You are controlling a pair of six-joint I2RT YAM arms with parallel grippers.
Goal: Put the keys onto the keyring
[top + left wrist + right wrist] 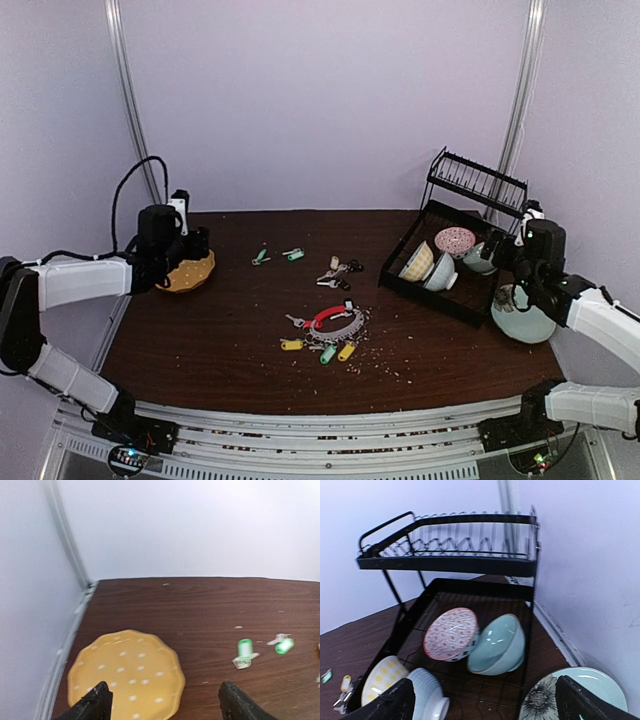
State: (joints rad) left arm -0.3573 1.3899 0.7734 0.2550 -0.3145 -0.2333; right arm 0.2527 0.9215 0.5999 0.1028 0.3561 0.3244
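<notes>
Probably the light, slippery keys [294, 254] at mid-frame are best pinched by their plastic tags [245, 647], while the left gripper [162, 702] and right gripper [490, 700] both gape wide, empty.

Matt dark wood-grain tabletop [200, 340], gritty with pale crumbs. Shiny silver metal keys [328, 354] with glossy plastic tags [291, 344]; keyring [328, 317] part smooth red plastic, part beaded metal chain. Black wire dish rack [445, 562] at far right corner, holding glossy glazed bowls [497, 645].
</notes>
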